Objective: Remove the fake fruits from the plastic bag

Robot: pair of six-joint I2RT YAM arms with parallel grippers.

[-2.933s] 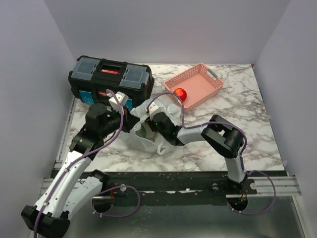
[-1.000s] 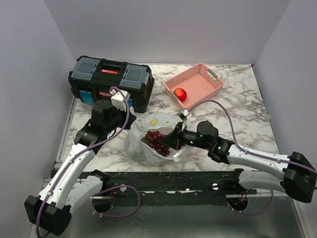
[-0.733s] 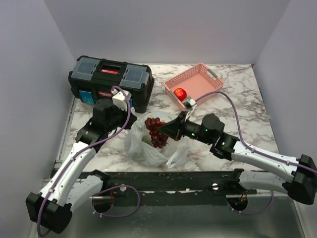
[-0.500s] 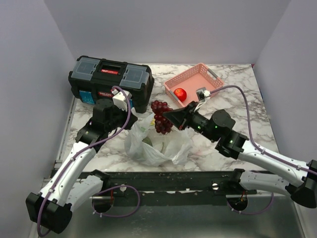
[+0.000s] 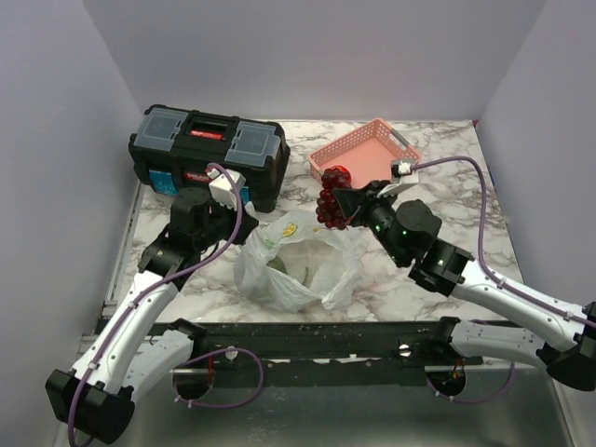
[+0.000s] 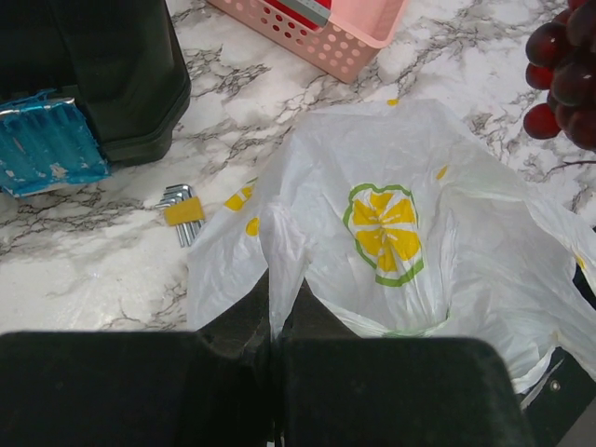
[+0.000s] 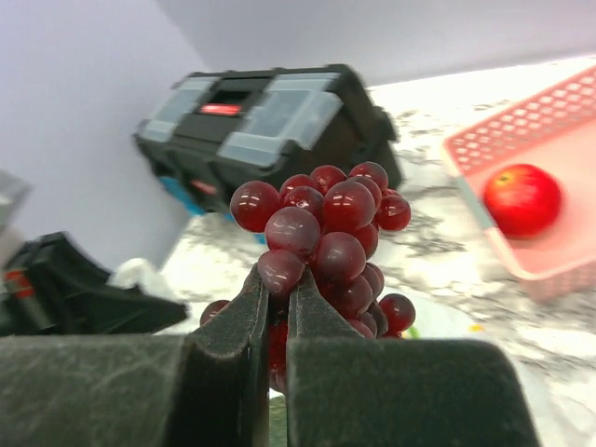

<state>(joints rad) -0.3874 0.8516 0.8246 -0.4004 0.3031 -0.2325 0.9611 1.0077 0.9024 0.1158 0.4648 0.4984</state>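
Marble tabletop (image 5: 466, 186); right claw (image 7: 277, 289) pinches grapes (image 7: 326, 233), bunch lengthwise beyond it; left claw (image 6: 277, 298) clamps bag (image 6: 391, 186).

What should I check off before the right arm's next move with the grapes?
1. Right end effector shut on the grapes: ok.
2. Grapes clear of the plastic bag: ok, held in the air beside it.
3. Left end effector pinching the plastic bag's edge: ok.
4. Pink basket has room beside the apple: ok.
5. Plastic bag emptied: not ok, a greenish shape shows through it.
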